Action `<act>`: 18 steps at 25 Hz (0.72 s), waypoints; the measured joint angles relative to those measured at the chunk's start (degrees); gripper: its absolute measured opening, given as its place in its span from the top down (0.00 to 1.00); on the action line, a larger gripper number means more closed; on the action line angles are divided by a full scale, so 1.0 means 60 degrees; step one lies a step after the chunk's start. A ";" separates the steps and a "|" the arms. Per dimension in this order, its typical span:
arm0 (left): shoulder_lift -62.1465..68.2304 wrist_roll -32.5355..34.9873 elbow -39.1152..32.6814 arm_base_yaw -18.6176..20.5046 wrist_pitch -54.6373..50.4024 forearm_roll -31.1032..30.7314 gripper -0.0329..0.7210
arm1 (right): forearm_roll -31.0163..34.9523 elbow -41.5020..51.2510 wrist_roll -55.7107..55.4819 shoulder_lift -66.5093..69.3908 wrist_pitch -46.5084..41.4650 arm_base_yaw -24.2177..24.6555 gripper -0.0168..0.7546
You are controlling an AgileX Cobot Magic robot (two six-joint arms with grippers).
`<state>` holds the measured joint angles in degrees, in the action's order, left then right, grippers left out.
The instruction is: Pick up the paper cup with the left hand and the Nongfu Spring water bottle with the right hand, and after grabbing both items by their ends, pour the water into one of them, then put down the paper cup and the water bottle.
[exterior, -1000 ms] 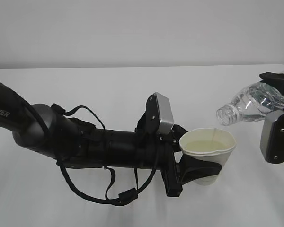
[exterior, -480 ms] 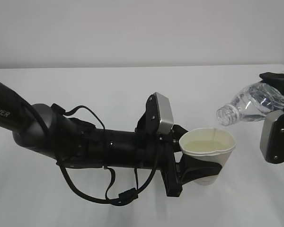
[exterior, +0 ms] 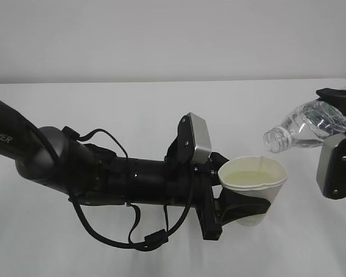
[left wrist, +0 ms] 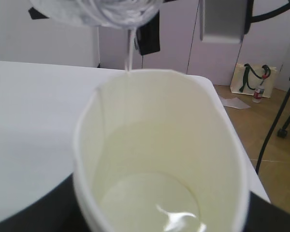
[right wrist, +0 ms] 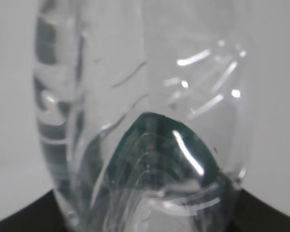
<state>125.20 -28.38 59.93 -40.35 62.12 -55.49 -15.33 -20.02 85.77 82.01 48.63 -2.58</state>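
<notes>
Water (left wrist: 129, 50) falls in a thin stream because the right hand (exterior: 341, 138), clamped on the Nongfu Spring water bottle (exterior: 303, 128), tips its neck over the paper cup (exterior: 252, 187) that the left hand (exterior: 233, 205) grips upright above the desk (exterior: 104, 109).

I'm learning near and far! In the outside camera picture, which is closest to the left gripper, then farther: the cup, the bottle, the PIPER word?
1. Cup: held in the left gripper.
2. Bottle: up to its right.
3. PIPER word: far left edge.
</notes>
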 joint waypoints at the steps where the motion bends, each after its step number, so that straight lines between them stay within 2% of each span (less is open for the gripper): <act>1: 0.0000 0.0000 0.0000 0.0000 0.0000 0.0000 0.41 | 0.0000 0.0000 -0.0001 0.0000 0.0000 0.0000 0.47; 18: 0.0000 0.0000 0.0000 0.0000 0.0000 0.0017 0.41 | 0.0000 0.0000 -0.1554 0.0000 0.0229 0.0000 0.47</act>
<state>125.20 -28.38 59.93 -40.35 62.12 -55.38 -15.33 -20.02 76.45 82.01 50.00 -2.58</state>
